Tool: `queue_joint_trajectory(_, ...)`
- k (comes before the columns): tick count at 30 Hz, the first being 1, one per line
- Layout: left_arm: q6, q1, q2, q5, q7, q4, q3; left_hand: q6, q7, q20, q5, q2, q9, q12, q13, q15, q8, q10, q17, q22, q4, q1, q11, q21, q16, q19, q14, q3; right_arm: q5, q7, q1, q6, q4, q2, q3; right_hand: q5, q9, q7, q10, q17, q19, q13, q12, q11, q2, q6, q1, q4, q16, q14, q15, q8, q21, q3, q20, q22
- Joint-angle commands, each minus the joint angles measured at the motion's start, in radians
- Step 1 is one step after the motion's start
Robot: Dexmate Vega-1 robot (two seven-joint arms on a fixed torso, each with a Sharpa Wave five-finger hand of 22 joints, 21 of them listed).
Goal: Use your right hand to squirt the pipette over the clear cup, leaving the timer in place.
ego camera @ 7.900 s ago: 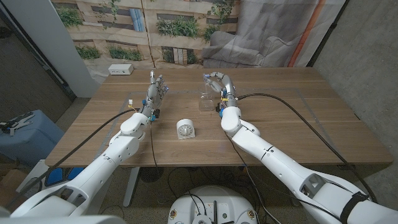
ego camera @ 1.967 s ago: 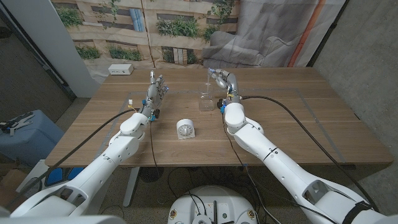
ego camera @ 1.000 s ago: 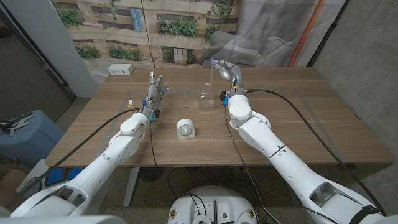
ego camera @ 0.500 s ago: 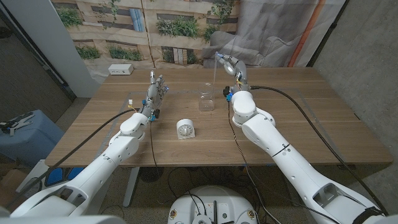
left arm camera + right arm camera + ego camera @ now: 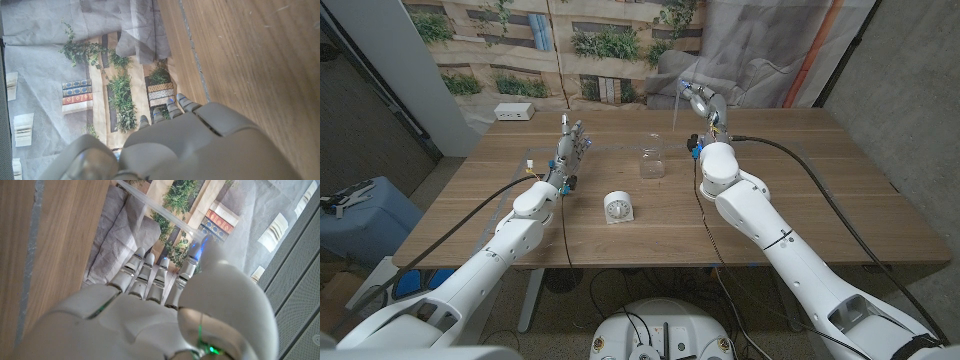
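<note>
The clear cup stands upright on the wooden table, past its middle. A white round timer stands nearer to me, a little left of the cup. My right hand is raised above the table to the right of the cup and pinches a thin clear pipette that hangs roughly upright. The right wrist view shows the pipette as a clear tube crossing beyond the fingertips of my right hand. My left hand stands at the left with fingers apart, holding nothing; its back shows over the table.
A white box lies at the table's back left corner. Black cables run over the table from both arms. A printed cloth backdrop hangs behind the table. A blue bin stands off the table's left side.
My right hand has lifted from beside the cup and drifted right and away from it, carrying the pipette. Left hand, cup and timer have not moved.
</note>
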Motion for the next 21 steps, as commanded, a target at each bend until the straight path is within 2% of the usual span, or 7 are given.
queue_joint_trajectory(1, 0.0, 0.0, 0.0, 0.0, 0.0, 0.0, 0.0, -0.005, -0.006, -0.092, 0.005, 0.045, 0.002, 0.004, 0.006, -0.115, 0.006, -0.004, 0.002, 0.003, 0.001, -0.002, -0.001, 0.005, 0.005, -0.007, -0.009, -0.004, -0.014, -0.039, 0.01, 0.011, 0.036, -0.005, 0.025, 0.008, 0.003, 0.002, 0.0, 0.006, 0.0, 0.004, 0.001, 0.006, 0.004, 0.009, 0.0, -0.004, 0.001, 0.009, -0.037, -0.001, 0.005, 0.001, 0.004, 0.004)
queue_joint_trajectory(11, 0.0, 0.001, -0.001, 0.002, 0.008, -0.001, -0.001, -0.005, -0.006, -0.091, 0.005, 0.045, 0.002, 0.004, 0.005, -0.114, 0.006, -0.003, 0.002, 0.003, 0.001, -0.002, -0.004, 0.006, 0.006, -0.005, -0.008, -0.005, -0.031, -0.056, 0.02, 0.034, 0.08, -0.003, 0.03, 0.009, 0.003, 0.0, -0.002, 0.007, 0.0, 0.005, 0.0, 0.004, 0.005, 0.013, 0.004, -0.005, 0.0, 0.008, -0.037, -0.001, 0.005, 0.002, 0.003, 0.004)
queue_joint_trajectory(21, 0.0, 0.0, 0.0, 0.0, 0.001, 0.0, 0.0, -0.005, -0.006, -0.091, 0.005, 0.045, 0.002, 0.005, 0.006, -0.114, 0.006, -0.002, 0.002, 0.003, 0.001, -0.002, 0.0, 0.006, 0.006, -0.005, -0.007, -0.005, -0.038, -0.029, 0.036, 0.114, 0.164, -0.011, 0.033, 0.011, 0.003, -0.001, -0.01, 0.009, -0.002, 0.005, -0.003, 0.001, 0.006, 0.012, 0.006, -0.005, -0.002, 0.003, -0.042, -0.003, 0.004, 0.002, -0.003, 0.004)
